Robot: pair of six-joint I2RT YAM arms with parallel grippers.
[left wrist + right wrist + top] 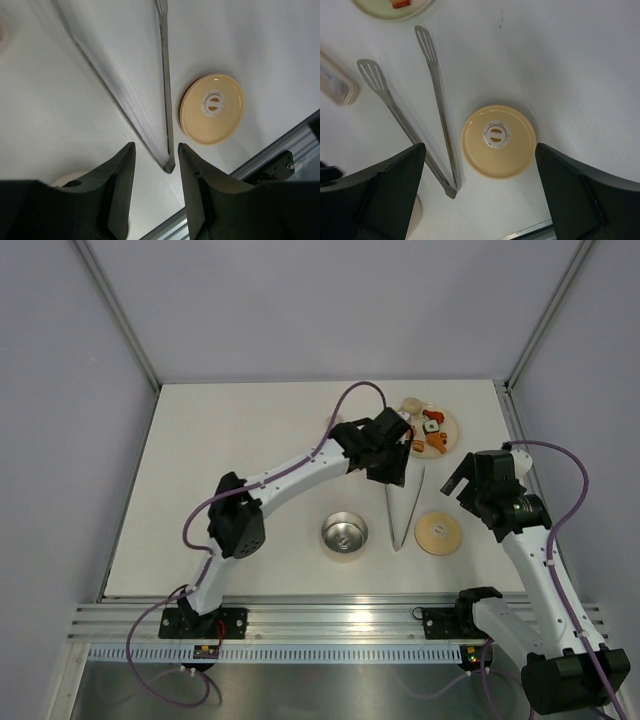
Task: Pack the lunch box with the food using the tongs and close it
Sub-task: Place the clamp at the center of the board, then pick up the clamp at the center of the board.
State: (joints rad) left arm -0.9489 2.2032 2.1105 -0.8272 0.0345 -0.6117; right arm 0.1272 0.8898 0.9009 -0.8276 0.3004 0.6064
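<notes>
My left arm reaches long and diagonal across the worktop [250, 430]. Its hand [155, 155] is tipped down, fingers partly spread and pinching nothing. The tongs [167, 100] lie flat beneath it, their joined end showing in the gap. My right arm is bent at the elbow, its hand [480, 150] spread wide above the tan lid [498, 141]. The lunch box [344, 536] sits uncovered just left of the tongs, and the food [432, 428] is on the plate [452, 425] beyond.
</notes>
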